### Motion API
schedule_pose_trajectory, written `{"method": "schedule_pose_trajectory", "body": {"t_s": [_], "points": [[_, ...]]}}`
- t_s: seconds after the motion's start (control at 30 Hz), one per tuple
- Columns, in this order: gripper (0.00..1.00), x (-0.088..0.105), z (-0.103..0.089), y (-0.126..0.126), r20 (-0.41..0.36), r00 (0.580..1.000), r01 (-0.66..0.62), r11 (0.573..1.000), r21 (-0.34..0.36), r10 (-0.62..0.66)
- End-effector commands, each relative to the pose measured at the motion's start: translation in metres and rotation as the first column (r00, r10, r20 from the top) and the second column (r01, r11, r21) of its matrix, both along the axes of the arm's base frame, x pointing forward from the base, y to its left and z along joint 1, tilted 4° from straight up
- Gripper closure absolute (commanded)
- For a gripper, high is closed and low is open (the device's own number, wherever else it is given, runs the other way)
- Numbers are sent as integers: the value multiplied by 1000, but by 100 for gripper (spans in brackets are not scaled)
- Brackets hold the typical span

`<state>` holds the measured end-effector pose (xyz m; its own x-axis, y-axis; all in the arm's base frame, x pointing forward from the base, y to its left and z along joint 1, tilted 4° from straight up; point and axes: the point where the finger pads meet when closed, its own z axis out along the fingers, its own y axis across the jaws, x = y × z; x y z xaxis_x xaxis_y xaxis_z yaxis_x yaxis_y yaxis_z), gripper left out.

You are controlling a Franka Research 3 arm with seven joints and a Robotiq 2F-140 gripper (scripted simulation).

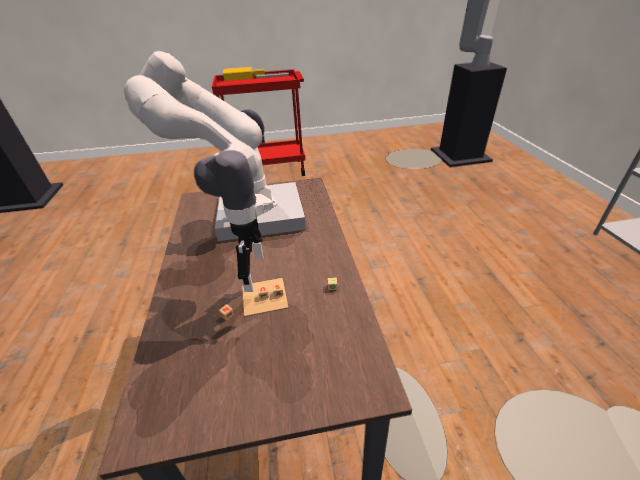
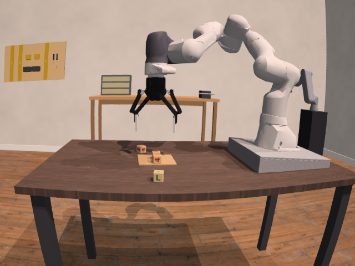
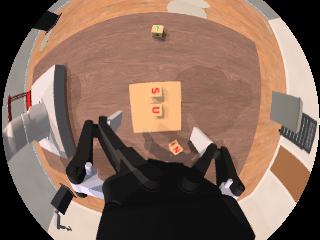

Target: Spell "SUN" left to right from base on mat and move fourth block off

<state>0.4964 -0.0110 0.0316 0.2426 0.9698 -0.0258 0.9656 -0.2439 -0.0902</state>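
A thin tan square mat lies on the dark woodgrain tabletop. On it stand two small wooden cubes, the U block close to the S block. The N block sits tilted just off the mat's edge; the green-lettered L block is well apart from the mat. The gripper hangs above the mat, its jaws spread wide and holding nothing. From the side, the U block is mostly hidden.
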Motion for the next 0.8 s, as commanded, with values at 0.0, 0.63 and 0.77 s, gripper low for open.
{"method": "schedule_pose_trajectory", "body": {"t_s": [0.0,0.63,0.77], "points": [[0,2,-1,0,-1,990,138,990,-4,-138],[0,6,-6,-11,-7,910,414,910,-33,-414],[0,7,-6,-14,-6,882,470,882,-39,-471]]}}
